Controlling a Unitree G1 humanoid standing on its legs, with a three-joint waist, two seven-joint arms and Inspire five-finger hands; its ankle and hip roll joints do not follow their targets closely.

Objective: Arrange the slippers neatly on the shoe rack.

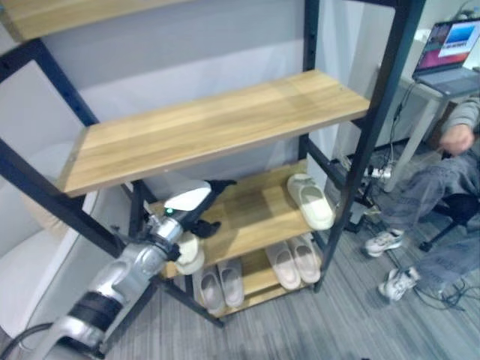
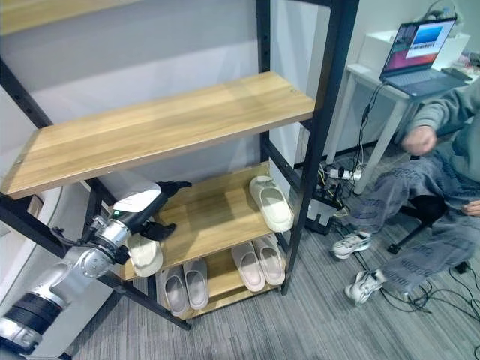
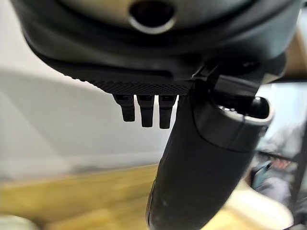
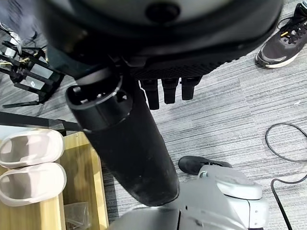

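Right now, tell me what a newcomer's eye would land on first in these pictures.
First, the left robot hand reaching into the shoe rack at the left end of its middle shelf, with a cream slipper at the shelf edge just beneath it. Next, a matching cream slipper lying alone at that shelf's right end, above two pale pairs on the bottom shelf. A seated person is at the right, beside a laptop.

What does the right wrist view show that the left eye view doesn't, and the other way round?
The right wrist view alone shows the right hand, fingers straight over grey carpet, and a dark sneaker. The left eye view alone shows the left hand at the middle shelf by a cream slipper, another cream slipper and a laptop. Both show the pale slippers on the bottom shelf.
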